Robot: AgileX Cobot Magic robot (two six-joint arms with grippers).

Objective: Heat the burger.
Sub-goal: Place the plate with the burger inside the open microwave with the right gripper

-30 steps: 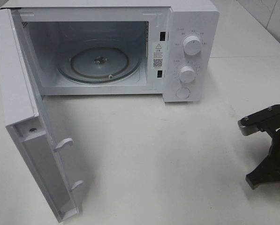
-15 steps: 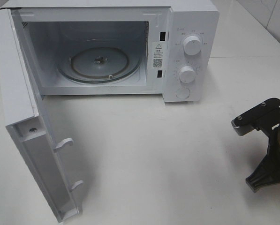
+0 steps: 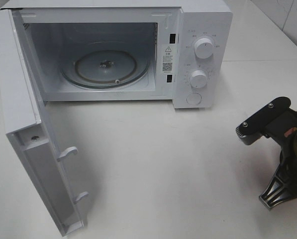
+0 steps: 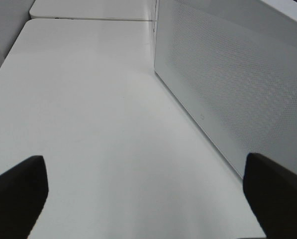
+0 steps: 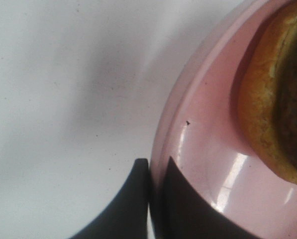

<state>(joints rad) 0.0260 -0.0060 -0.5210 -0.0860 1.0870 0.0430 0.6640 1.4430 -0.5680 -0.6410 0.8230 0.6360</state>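
The burger [image 5: 272, 99] shows in the right wrist view as a golden-brown bun edge over a dark patty. It lies on a pink round plate [image 5: 203, 149]. My right gripper [image 5: 155, 165] is shut on the plate's rim, one finger under it and one over it. In the exterior high view only the right arm [image 3: 282, 144] shows at the right edge, with a sliver of green beside it. My left gripper [image 4: 143, 164] stands open above the table, next to the outer face of the microwave door [image 4: 228, 84], holding nothing.
The white microwave [image 3: 203, 30] stands at the back with its door [image 3: 29, 139] swung wide open to the left. Its glass turntable [image 3: 106, 67] is bare. The door's latch hooks [image 3: 68, 152] stick out over the white table [image 3: 163, 164].
The right arm has shifted left and tilted, so more of it shows at the right edge. The microwave and its door have not moved.
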